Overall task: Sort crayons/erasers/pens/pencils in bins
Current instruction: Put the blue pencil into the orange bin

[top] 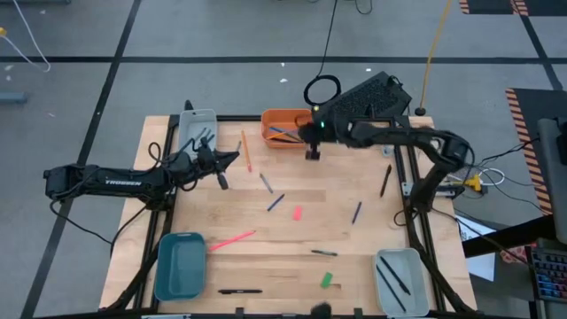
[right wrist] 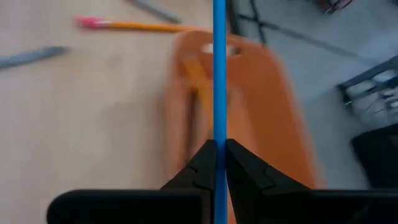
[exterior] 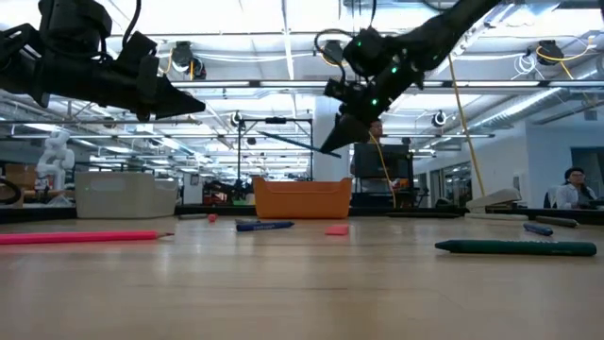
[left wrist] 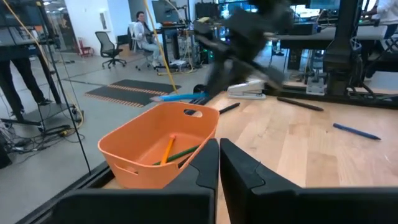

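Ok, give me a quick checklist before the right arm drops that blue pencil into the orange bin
1. Right hand shut on the blue pencil: ok.
2. Pencil lined up over the orange bin: ok in the right wrist view.
3. Bin has room: ok, only a few pencils inside.
4. Left hand away from the bin: ok, off to its side, holding nothing.
5. Height above the bin: ok, the right hand hangs well over its rim in the low view.

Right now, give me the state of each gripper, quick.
Left gripper: shut, holding nothing, beside the grey bin.
Right gripper: shut on a blue pencil, over the orange bin.
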Controlling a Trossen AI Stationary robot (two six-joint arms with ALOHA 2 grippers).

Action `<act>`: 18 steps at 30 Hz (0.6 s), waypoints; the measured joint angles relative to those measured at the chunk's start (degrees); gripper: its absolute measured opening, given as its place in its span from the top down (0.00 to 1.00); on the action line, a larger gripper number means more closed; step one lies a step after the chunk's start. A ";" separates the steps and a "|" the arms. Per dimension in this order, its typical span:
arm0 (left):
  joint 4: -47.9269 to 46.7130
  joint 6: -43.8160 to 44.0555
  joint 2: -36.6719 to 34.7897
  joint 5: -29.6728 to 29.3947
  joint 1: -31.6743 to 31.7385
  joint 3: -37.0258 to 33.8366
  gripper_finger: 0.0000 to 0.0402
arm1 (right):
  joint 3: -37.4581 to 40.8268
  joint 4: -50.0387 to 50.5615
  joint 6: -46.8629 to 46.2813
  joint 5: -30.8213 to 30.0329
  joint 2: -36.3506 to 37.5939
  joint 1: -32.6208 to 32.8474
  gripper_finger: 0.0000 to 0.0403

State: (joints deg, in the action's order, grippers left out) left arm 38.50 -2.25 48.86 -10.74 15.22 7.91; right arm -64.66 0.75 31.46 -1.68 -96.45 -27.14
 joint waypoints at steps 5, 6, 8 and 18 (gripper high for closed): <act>-1.58 0.47 0.03 -0.01 0.00 0.02 0.99 | -6.20 1.05 6.66 1.99 -8.25 -5.51 0.95; -1.68 0.47 0.03 -0.02 0.02 0.02 0.99 | -6.94 1.40 7.56 2.05 -9.63 -6.15 0.95; -1.88 0.49 0.03 -0.02 0.00 0.02 0.98 | -7.83 0.78 8.59 3.36 -11.31 -7.44 0.95; -2.48 -0.22 0.03 -0.02 0.01 0.02 0.99 | -7.94 0.08 7.60 6.54 -12.82 -10.03 0.95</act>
State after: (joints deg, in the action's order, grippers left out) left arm 36.02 -2.47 48.88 -10.76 15.24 7.92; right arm -72.60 0.84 39.06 4.86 -109.27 -37.17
